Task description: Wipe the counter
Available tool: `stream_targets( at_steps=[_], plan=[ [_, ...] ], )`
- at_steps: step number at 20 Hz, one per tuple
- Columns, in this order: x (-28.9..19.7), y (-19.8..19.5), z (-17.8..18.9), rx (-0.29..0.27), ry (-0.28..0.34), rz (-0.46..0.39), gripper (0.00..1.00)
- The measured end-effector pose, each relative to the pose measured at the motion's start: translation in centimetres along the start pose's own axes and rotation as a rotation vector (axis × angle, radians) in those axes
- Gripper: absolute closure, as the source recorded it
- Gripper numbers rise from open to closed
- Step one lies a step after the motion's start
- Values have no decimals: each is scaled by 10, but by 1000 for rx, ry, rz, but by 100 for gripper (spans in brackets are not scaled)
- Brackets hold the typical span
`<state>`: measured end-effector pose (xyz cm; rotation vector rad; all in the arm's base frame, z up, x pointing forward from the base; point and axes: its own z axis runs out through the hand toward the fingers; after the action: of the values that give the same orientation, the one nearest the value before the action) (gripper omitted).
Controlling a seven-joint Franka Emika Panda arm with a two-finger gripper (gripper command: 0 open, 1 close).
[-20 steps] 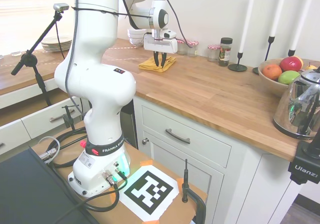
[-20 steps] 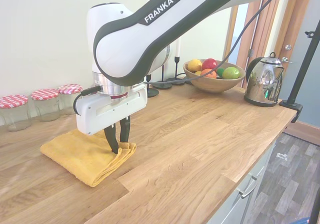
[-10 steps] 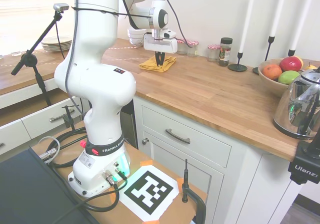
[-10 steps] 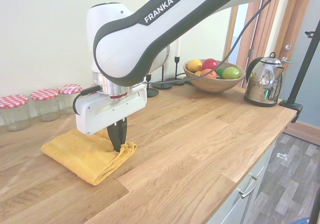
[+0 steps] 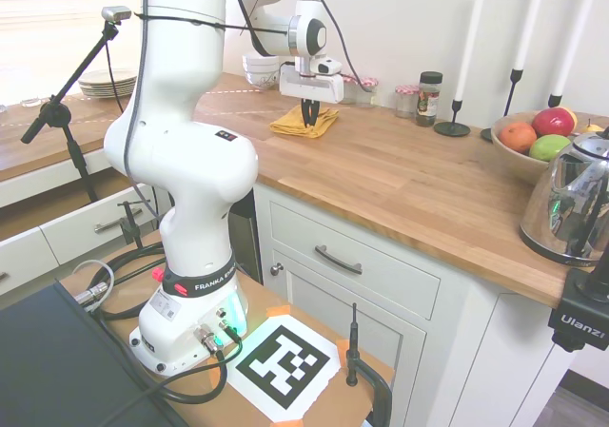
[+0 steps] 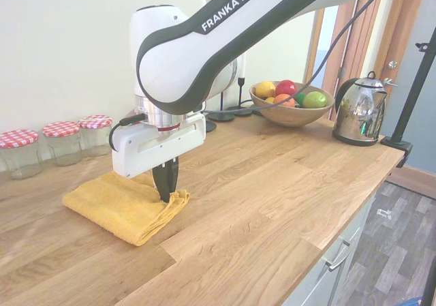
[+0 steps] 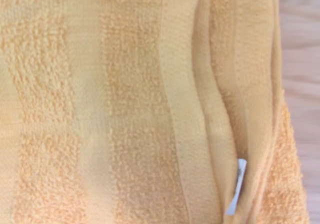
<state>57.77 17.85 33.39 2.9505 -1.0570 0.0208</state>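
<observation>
A folded yellow towel (image 6: pixel 119 207) (image 5: pixel 297 121) lies flat on the long butcher-block counter (image 6: pixel 272 183) (image 5: pixel 400 175), near the wall. My gripper (image 6: pixel 166 195) (image 5: pixel 309 121) points straight down with its fingers shut, pinching the towel's bunched front edge. In the wrist view the towel (image 7: pixel 125 104) fills almost the whole picture, its folded hems and a small white label (image 7: pixel 235 186) showing, with a strip of counter wood (image 7: pixel 300 59) beside it.
Three glass jars with red checked lids (image 6: pixel 58 141) stand along the wall behind the towel. Candle holders (image 6: pixel 221 112), a fruit bowl (image 6: pixel 291 103) and a steel kettle (image 6: pixel 360 110) occupy the counter's far end. Stacked bowls (image 5: pixel 259 68) and plates (image 5: pixel 107 83) sit beyond the towel.
The fingers went from open astride the towel's edge to shut on it. Gripper and towel then slid a short way along the counter toward the fruit bowl end.
</observation>
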Motion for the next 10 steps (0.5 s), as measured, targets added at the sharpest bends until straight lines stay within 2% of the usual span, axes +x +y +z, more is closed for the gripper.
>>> stream_targets(
  at_steps=[10],
  plan=[
    [71,96,2,33,-9,67,100]
  ],
)
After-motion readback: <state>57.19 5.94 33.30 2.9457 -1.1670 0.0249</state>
